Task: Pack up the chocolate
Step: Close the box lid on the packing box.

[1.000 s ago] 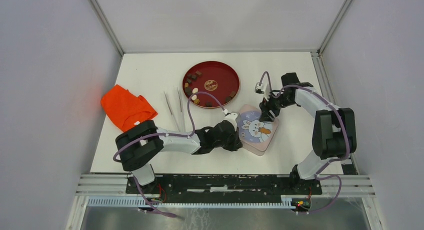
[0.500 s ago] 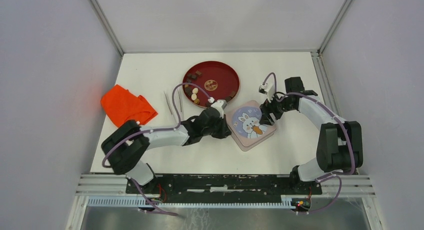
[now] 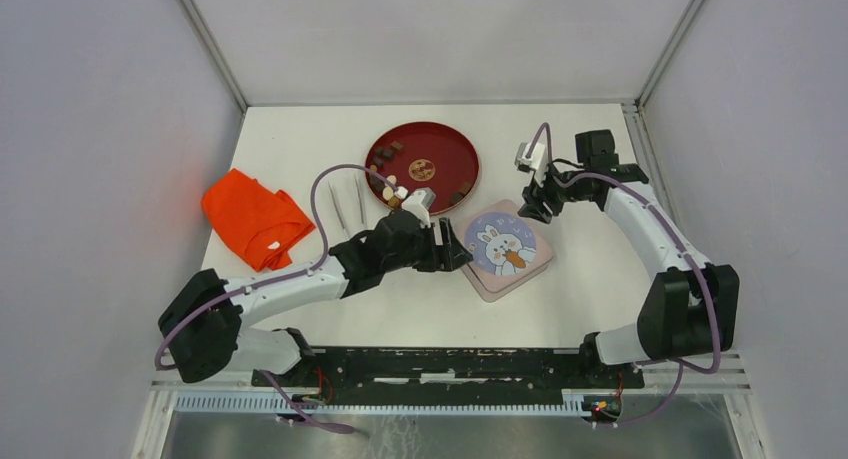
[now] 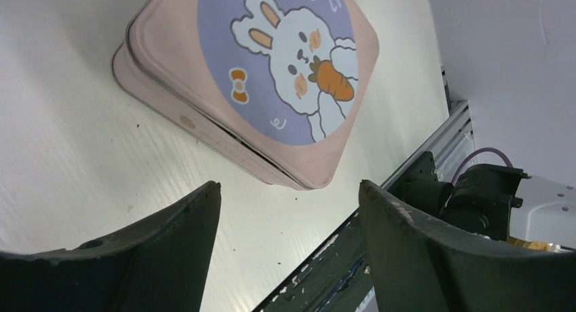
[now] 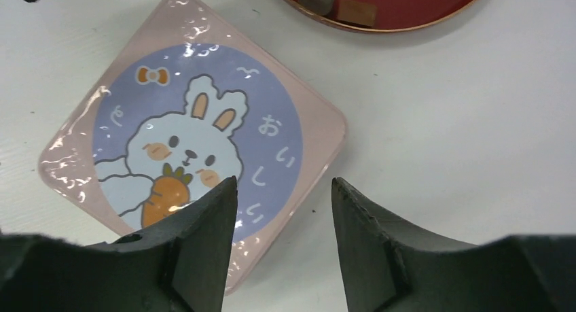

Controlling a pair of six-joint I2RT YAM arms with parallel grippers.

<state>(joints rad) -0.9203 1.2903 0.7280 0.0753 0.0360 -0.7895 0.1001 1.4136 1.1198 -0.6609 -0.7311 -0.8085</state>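
Chocolate pieces (image 3: 388,169) sitting on the red plate (image 3: 445,155), beyond the left claw (image 3: 452,247) and off to the left of the right claw (image 3: 531,208). Pink bunny tin (image 3: 506,250) flat on the table (image 3: 580,289), lid on, just right of the left claw and just below the right claw. Could be a tin shut with sweets already inside, or shut and waiting to be filled; cannot tell which. Left claw open, holding nothing, fingers wide and pointed at the tin's side, maybe to steady or lift it. Right claw open too, empty, hanging over the tin's far corner. Two thin tweezers (image 3: 348,202) lying left of the left claw, likely for picking up small sweets. Orange cloth (image 3: 252,217) farther left. Closed lid stands between chocolate and tin.
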